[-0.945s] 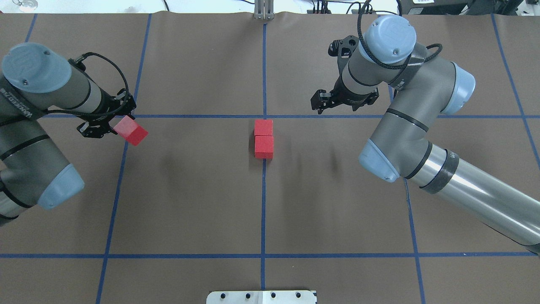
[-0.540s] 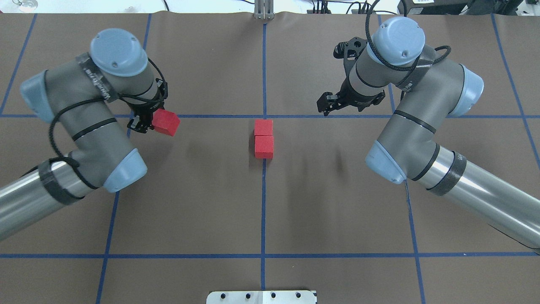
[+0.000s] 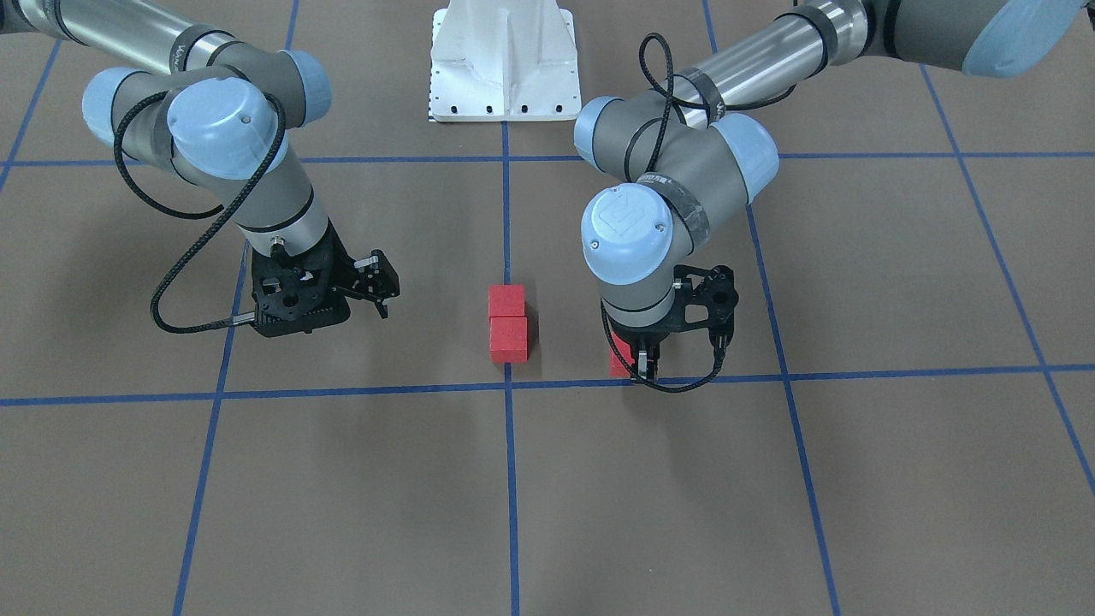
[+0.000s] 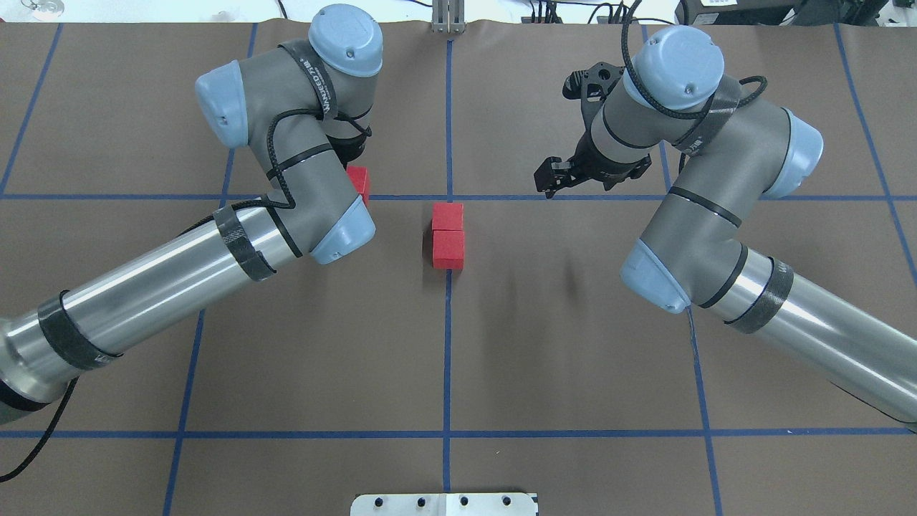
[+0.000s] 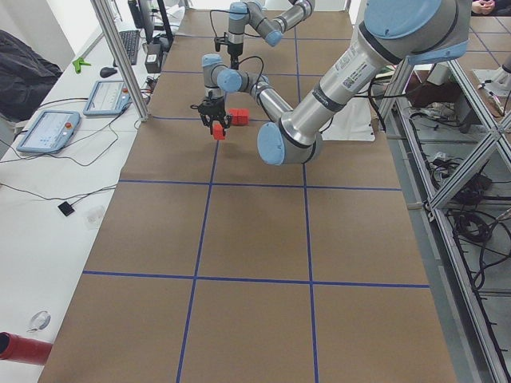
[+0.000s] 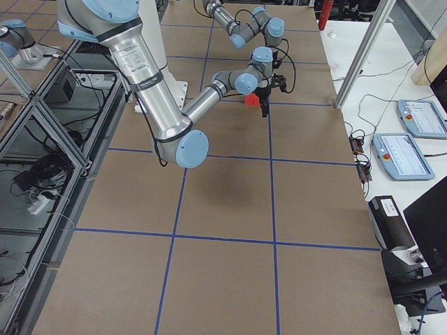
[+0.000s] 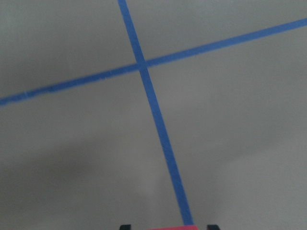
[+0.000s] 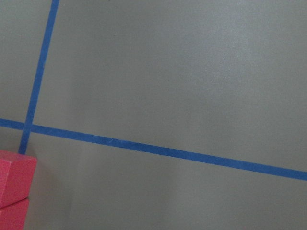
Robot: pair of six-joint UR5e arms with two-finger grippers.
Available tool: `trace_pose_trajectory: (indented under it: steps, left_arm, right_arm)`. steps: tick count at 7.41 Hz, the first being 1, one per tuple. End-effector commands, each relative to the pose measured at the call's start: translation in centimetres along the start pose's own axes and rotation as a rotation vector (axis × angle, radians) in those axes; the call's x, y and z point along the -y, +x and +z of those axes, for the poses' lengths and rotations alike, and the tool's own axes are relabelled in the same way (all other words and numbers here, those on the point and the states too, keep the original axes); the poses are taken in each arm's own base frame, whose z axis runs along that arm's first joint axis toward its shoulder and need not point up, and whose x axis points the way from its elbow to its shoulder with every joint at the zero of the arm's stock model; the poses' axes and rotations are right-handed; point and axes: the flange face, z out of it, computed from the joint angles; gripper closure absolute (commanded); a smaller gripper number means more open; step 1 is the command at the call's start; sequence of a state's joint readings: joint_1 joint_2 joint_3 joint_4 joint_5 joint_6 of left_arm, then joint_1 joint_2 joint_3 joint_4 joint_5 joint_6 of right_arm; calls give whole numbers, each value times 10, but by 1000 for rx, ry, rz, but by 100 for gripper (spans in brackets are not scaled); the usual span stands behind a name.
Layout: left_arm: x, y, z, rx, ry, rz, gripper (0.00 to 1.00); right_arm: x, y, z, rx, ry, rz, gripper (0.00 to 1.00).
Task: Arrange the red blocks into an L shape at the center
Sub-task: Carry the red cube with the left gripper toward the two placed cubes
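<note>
Two red blocks (image 4: 448,216) (image 4: 448,249) lie touching in a line along the tape, just on the robot's side of the center (image 4: 449,197). The front view shows the pair as blocks (image 3: 506,301) (image 3: 508,336). My left gripper (image 3: 642,364) is shut on the third red block (image 4: 359,183), low over the table to the left of the pair. My left arm hides most of it from overhead. A sliver of this block (image 7: 172,228) shows in the left wrist view. My right gripper (image 3: 376,287) hangs open and empty to the right of the pair.
The white robot base plate (image 4: 444,504) sits at the near edge. Blue tape lines (image 4: 573,433) divide the brown surface into squares. A side table with tablets (image 5: 48,132) and a metal post (image 5: 120,56) stands past the far edge.
My left arm has swung right toward the centre with the red block in its gripper. The right arm shifted only slightly, and the two centre blocks stayed put.
</note>
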State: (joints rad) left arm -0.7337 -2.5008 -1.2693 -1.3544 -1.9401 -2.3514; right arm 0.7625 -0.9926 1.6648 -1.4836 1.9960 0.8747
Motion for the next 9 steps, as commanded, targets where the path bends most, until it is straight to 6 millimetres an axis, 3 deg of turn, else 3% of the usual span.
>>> trace_pose_trajectory:
  steps: [1,5,9]
  left_arm:
    - [-8,-3,10,103,-57,-52,100]
    - [-25,-1,-11,92,-115,-125,100]
    - [-39,7,9,83,-138,-235,100]
  right_arm:
    - [0,-1,-1,1,3,-2,1]
    - [0,-1,1,-2,1,-3,1]
    - [0,-2,1,-2,1,-5,1]
